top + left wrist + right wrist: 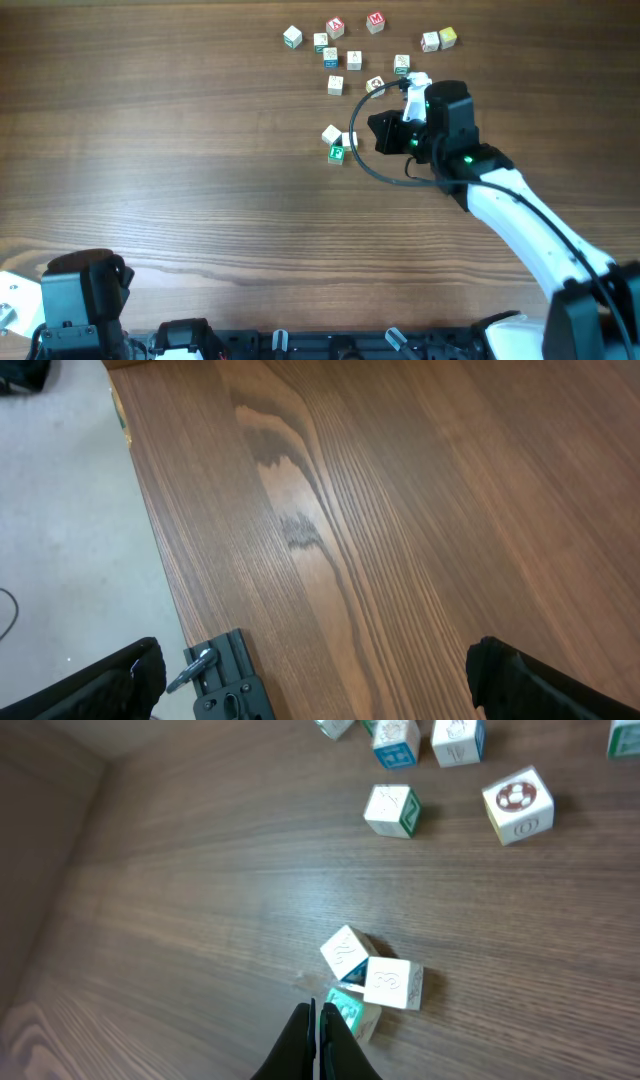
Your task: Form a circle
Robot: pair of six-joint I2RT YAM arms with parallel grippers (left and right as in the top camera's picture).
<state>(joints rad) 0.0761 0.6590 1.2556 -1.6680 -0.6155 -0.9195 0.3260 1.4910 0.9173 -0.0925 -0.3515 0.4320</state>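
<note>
Here the circle is only a tight knot of three cubes, two pale and one green-faced, low and centre-right in the right wrist view, well apart from the loose cubes along the top edge. The right gripper, fingers pressed together on nothing, is well above the table, not touching the green cube. Used as a pusher, it should probably skim the table and press through a cube's middle so the cube slides rather than spins, spreading the knot into an arc. The left gripper hangs wide apart over bare wood.
</note>
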